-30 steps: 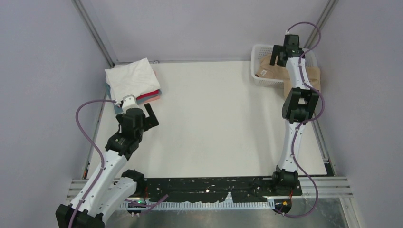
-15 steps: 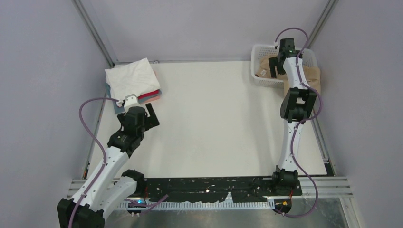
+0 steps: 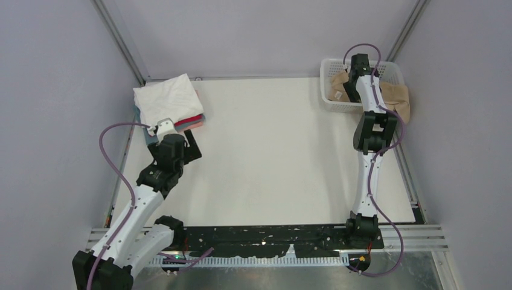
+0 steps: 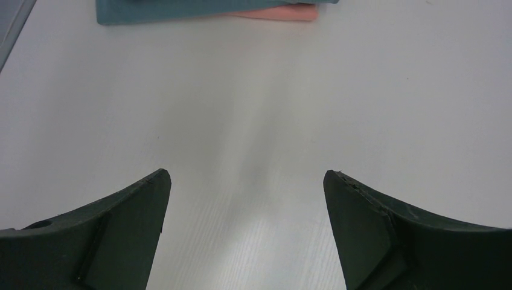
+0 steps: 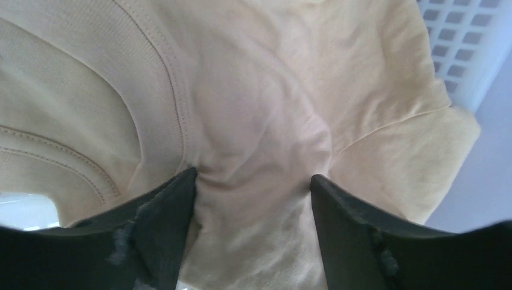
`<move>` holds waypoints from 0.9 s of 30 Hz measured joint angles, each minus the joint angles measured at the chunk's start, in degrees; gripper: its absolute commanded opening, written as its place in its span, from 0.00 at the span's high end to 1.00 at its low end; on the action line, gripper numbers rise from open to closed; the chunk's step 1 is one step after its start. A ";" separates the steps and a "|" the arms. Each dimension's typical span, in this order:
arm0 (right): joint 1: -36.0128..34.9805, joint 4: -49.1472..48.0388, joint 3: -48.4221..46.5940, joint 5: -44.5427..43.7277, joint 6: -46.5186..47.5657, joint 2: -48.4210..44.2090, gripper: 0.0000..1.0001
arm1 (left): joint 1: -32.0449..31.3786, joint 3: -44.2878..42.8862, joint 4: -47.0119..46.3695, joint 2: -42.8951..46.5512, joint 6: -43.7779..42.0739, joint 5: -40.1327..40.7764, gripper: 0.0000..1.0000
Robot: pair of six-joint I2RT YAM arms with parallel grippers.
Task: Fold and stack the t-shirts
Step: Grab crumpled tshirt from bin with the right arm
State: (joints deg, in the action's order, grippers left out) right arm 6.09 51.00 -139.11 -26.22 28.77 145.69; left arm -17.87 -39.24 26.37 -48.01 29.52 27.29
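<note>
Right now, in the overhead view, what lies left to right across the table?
Stack of folded shirts → left claw → white basket → tan shirt draped over the basket's right edge.

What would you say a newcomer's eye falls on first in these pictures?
Most striking is the crumpled tan shirt spilling over the white basket in the far right corner, with the right arm reaching in, jaws apart and pressed into the cloth. At the far left sits a neat stack of folded shirts, white on top, the left arm near it, jaws open.
</note>
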 measured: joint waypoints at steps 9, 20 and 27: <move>0.66 -0.76 -2.58 -2.75 1.09 0.72 0.94 | 0.00 -0.94 0.20 -1.75 0.00 1.29 0.00; 1.44 -13.84 1.92 -1.51 -8.70 -4.57 0.95 | 0.00 -1.07 0.24 -1.22 0.02 1.64 0.00; 1.07 -25.68 9.25 11.32 -21.81 -25.55 0.95 | 0.00 -1.07 0.26 0.52 0.13 1.31 0.00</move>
State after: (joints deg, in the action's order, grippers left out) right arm 7.16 25.32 -129.86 -14.90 6.96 120.14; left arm -17.87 -40.32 26.63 -47.48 29.65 28.60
